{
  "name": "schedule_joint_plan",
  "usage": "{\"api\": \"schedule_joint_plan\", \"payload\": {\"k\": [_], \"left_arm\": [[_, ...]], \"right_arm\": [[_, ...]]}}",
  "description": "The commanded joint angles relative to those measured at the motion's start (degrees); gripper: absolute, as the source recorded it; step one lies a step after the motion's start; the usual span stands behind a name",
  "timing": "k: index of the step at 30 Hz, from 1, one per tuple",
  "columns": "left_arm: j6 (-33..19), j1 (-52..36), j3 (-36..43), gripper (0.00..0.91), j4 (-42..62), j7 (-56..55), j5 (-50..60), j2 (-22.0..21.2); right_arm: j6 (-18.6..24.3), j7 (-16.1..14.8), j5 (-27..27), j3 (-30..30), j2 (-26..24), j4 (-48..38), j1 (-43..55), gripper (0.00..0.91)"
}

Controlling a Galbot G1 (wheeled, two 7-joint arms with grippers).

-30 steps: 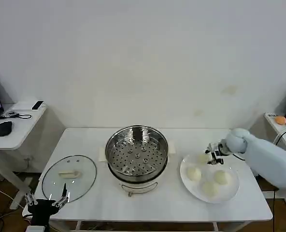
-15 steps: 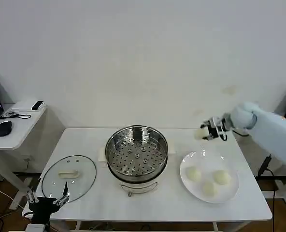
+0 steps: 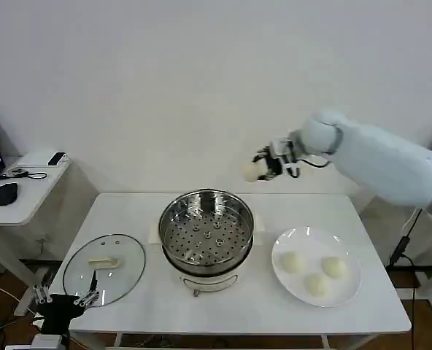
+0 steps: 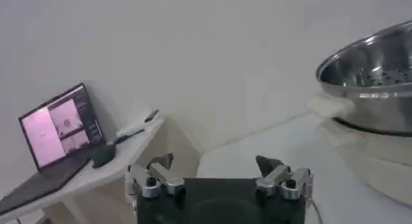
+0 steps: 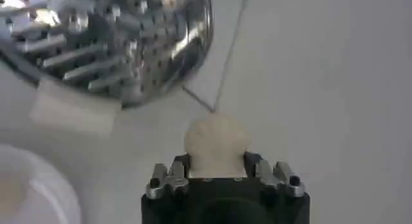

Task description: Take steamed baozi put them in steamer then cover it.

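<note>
The right tool (image 3: 263, 167) holds one baozi (image 3: 253, 170) up in the air.

Its fingers are closed tight on the bun, above and behind the steamer (image 3: 206, 232). Three more buns (image 3: 316, 273) sit on the white plate (image 3: 283, 271). The left tool (image 4: 219, 176) waits wide open, holding nothing, near the glass cover (image 3: 104, 267) on the bench (image 3: 260, 310).

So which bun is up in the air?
The bun held in the right hand, up beyond the steamer. The other three buns lie on the white plate.
</note>
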Motion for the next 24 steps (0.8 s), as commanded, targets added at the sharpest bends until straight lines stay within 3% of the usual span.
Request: {"api": "schedule_joint_plan", "payload": {"k": [1, 8, 19, 24], "left_arm": [[0.0, 0.2, -0.7, 0.907, 0.1, 0.0, -0.7, 0.6], [-0.1, 0.1, -1.5, 0.907, 0.6, 0.0, -0.9, 0.2], [-0.1, -0.2, -1.8, 0.907, 1.1, -0.1, -1.2, -0.1], [-0.2, 0.2, -1.9, 0.907, 0.9, -0.1, -1.2, -0.4]], "right_arm": [[7.6, -2.5, -1.8, -4.9, 12.2, -1.5, 2.0, 0.564], [19.1, -4.7, -11.4, -6.5, 15.4, -6.6, 0.2, 0.564], [27.3, -2.9, -22.7, -6.2, 17.6, -12.3, -4.5, 0.564], [29.2, -1.9, -24.5, -5.2, 18.4, -14.7, -6.0, 0.564]]}}
